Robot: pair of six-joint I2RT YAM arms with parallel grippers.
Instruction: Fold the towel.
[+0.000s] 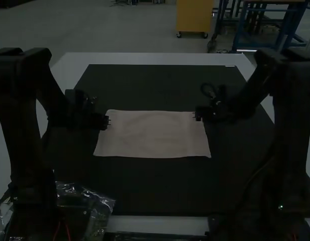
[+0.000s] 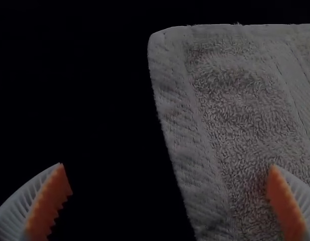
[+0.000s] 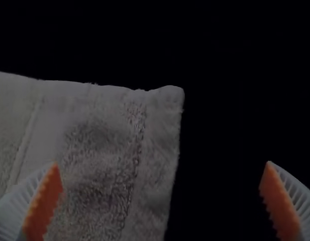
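So your biggest thing here is the white table [image 1: 144,58], and it's sitting under pretty much everything, with a big dark mat [image 1: 155,186] covering most of the middle of the frame. Your left arm [image 1: 29,130] is standing along the left side of the high view, and your right arm [image 1: 290,130] is standing along the right side.

Your pale towel [image 1: 153,134] is lying flat on the mat, right around the center of the frame, wider than it is deep. You can't really tell from here whether it's sitting in one layer or more. Some crinkly clear plastic [image 1: 101,203] is lying down in the lower left.

Now the small stuff. Your left gripper [image 1: 109,120] is hanging by the towel's upper left corner, and your right gripper [image 1: 196,116] is hanging by the upper right one. Going by its wrist view, your left gripper [image 2: 167,165] is spreading its fingers wide and gripping nothing, one finger sitting over the terry and the other over the dark mat. Your right gripper [image 3: 162,162] is doing the same: fingers far apart, nothing pinched, towel edge running between them. You can't tell whether any fingertip is touching cloth.
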